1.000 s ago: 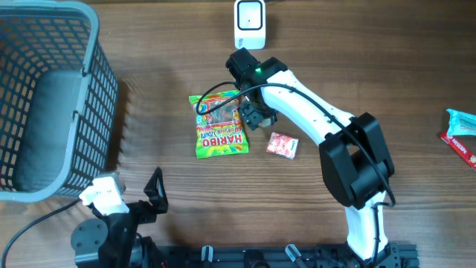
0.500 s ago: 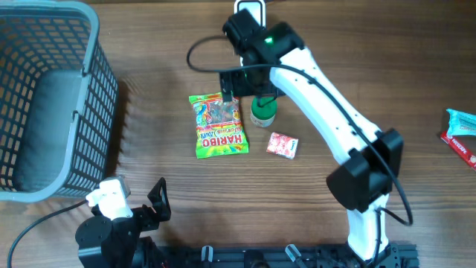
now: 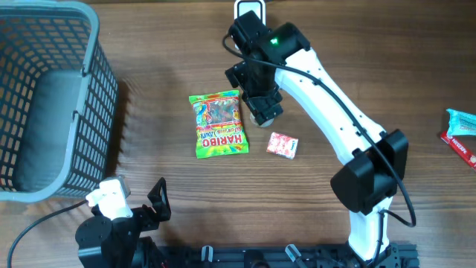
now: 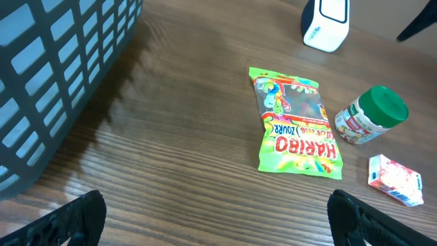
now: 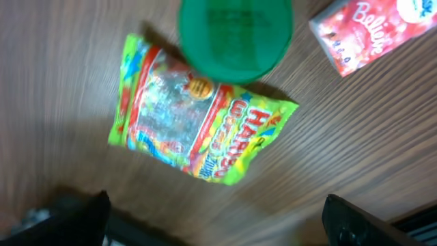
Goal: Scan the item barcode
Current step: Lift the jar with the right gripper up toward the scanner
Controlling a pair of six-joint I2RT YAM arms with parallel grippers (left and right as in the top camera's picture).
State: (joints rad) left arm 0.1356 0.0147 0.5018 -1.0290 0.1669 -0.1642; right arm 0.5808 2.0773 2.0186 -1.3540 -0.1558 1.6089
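Note:
The white barcode scanner (image 4: pixel 326 24) stands at the table's far edge, half hidden by the right arm in the overhead view (image 3: pixel 248 9). A Haribo gummy bag (image 3: pixel 218 124) (image 4: pixel 297 123) (image 5: pixel 198 123) lies flat in the middle. Just right of it stands a green-lidded jar (image 4: pixel 372 115) (image 5: pixel 235 37), hidden under the arm from overhead. A small red box (image 3: pixel 282 144) (image 4: pixel 396 181) (image 5: pixel 369 34) lies nearby. My right gripper (image 3: pixel 251 89) (image 5: pixel 222 222) hovers open above the jar and bag, holding nothing. My left gripper (image 3: pixel 134 202) (image 4: pixel 229 225) is open near the front edge, well short of the bag.
A large grey plastic basket (image 3: pixel 44 97) (image 4: pixel 41 75) fills the left side. A teal packet (image 3: pixel 462 120) and a red bar (image 3: pixel 457 145) lie at the far right edge. Bare wood lies between my left gripper and the bag.
The right gripper has opened fully and lifted off the jar, which stays standing beside the bag. It now hangs over the jar, hiding it from overhead. The left arm shifted slightly.

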